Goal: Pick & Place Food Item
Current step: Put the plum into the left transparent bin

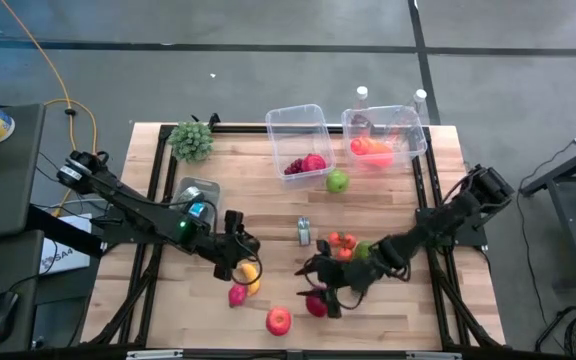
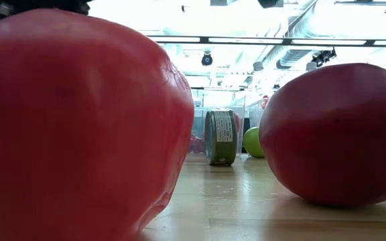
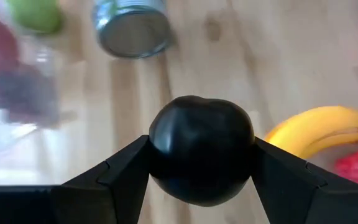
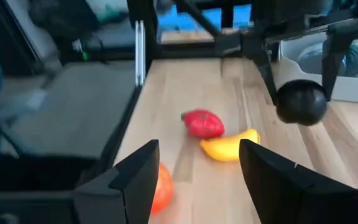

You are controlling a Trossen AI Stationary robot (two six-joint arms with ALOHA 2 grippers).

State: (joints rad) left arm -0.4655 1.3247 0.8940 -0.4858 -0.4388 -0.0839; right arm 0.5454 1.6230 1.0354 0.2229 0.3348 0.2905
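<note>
The left end effector [image 3: 201, 163] clamps a smooth, round black fruit, probably a plum [image 3: 201, 157], with a shallow dimple on top, between its two dark angular fingers. It hangs above the pale wooden plank bench [image 1: 268, 205], near the upright metal can [image 1: 304, 231], just behind a curved yellow banana [image 4: 229, 146] and a bumpy red strawberry-shaped piece [image 4: 202, 123]. The right end effector [image 4: 199, 171] stands half open and empty, on the can's other side, high over the bench beside a dark red fruit [image 1: 316, 304]. A glossy red apple [image 1: 279, 320] lies nearer the bench edge.
</note>
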